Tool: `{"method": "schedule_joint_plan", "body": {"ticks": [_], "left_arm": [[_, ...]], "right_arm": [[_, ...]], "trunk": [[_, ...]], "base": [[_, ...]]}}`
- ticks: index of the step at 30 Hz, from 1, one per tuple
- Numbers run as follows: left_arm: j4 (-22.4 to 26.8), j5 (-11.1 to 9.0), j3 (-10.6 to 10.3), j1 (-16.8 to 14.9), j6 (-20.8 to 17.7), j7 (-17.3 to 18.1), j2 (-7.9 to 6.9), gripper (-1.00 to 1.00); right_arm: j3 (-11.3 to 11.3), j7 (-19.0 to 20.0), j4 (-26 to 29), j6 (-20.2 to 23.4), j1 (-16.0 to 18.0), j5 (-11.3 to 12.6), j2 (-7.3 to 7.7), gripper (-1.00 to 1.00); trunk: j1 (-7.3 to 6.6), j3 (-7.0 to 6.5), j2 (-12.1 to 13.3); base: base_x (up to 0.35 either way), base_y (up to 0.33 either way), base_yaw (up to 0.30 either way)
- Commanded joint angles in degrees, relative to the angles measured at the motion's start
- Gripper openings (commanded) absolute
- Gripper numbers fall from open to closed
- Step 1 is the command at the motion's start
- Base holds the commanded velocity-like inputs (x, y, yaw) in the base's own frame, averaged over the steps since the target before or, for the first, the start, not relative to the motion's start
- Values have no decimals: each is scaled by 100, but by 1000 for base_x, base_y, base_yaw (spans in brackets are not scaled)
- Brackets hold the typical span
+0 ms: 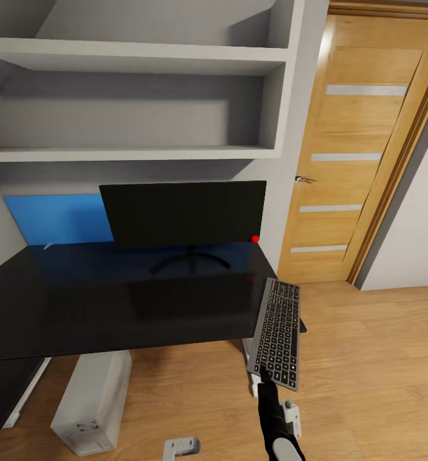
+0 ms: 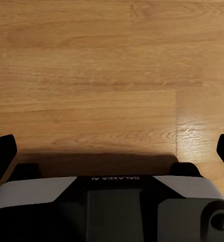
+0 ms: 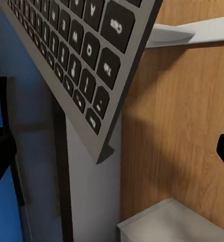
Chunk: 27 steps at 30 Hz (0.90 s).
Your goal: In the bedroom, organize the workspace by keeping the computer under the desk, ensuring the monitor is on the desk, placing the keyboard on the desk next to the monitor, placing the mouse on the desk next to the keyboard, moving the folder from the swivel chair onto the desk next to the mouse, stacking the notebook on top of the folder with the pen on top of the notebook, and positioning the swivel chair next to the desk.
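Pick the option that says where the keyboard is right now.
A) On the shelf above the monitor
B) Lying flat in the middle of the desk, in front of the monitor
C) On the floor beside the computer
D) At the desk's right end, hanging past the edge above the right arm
D: the keyboard is at the right end of the desk, mostly past the edge over the wood floor, right of the monitor.

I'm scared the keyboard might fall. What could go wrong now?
The keyboard sits with only its far end at the desk's right corner; most of it hangs over the wood floor, so it could tip off and drop. The right gripper is at its near end; whether it grips is unclear. Pushed further, the keyboard might bump the monitor nearby.
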<state>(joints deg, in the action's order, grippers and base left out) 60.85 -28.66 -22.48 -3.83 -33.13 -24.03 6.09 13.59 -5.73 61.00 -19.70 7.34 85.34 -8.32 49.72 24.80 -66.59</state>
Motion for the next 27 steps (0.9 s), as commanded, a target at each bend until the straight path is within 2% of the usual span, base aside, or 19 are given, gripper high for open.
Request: {"method": "schedule_joint_plan", "body": {"ticks": [1, 5, 8, 17, 18, 27], "left_arm": [[7, -60, -11, -4, -10, -56, -2, 100], [6, -60, -11, -4, -10, -58, -2, 100], [6, -60, -11, -4, -10, -52, -2, 100], [6, -60, -11, -4, -10, -50, -2, 100], [6, -60, -11, -4, -10, -50, -2, 100], [6, -60, -9, -4, -10, -50, -2, 100]], "right_arm": [[9, -18, 7, -39, 4, 36, 4, 100], [-58, -13, 8, -47, 4, 36, 7, 100], [-282, -7, 9, -51, 4, 40, 7, 100], [-604, 1, 9, -52, 4, 47, 6, 100], [-732, 2, 9, -50, 4, 56, 6, 100], [-1060, 2, 25, -38, 4, 68, 6, 100]], "trunk": [[0, 6, -4], [0, 6, -4], [0, 6, -4], [0, 6, -4], [0, 6, -4], [0, 6, -4]], "base": [[0, 0, 0], [0, 0, 0], [0, 0, 0], [0, 0, 0], [0, 0, 0], [0, 0, 0]]}}
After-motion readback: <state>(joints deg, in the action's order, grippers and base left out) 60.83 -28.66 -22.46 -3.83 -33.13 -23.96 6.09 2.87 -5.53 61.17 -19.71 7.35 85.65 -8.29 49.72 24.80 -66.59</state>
